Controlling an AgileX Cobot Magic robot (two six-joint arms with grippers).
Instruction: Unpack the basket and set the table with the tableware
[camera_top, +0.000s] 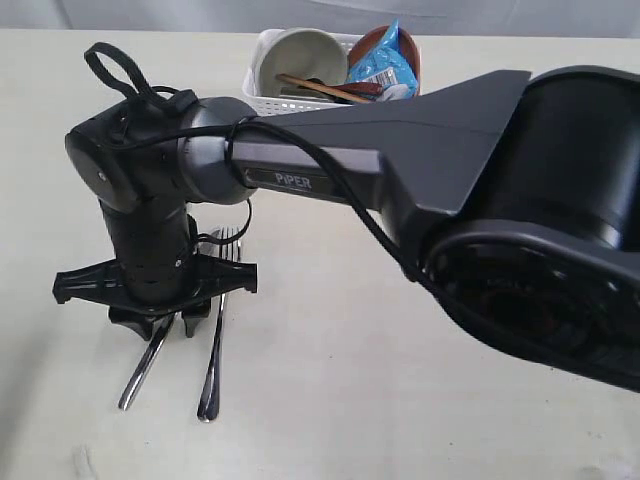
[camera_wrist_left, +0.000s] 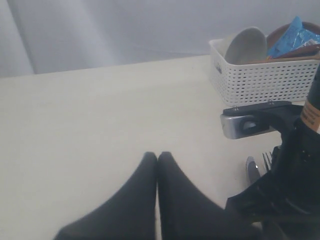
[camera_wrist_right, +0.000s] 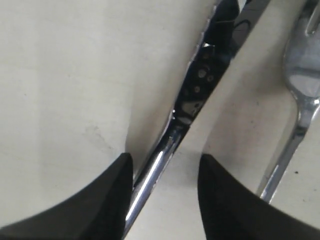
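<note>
A steel knife (camera_top: 140, 375) and fork (camera_top: 212, 370) lie side by side on the pale table (camera_top: 350, 400) at the front left. My right gripper (camera_top: 172, 325) points down over them, open. In the right wrist view the knife (camera_wrist_right: 200, 85) runs between the fingers, close to one of them, and the fork (camera_wrist_right: 300, 90) lies outside. At the back, the white basket (camera_top: 262, 100) holds the off-white bowl (camera_top: 295, 55), chopsticks (camera_top: 315, 86), wooden spoon (camera_top: 362, 88), brown plate (camera_top: 375, 40) and blue chips packet (camera_top: 380, 65). My left gripper (camera_wrist_left: 157, 156) is shut and holds nothing. No steel cup shows.
The right arm's long dark body (camera_top: 480, 170) stretches across the table from the right, in front of the basket. In the left wrist view the basket (camera_wrist_left: 260, 80) stands beyond the right gripper's housing (camera_wrist_left: 252, 122). Bare tabletop (camera_wrist_left: 100, 115) lies ahead of the left gripper.
</note>
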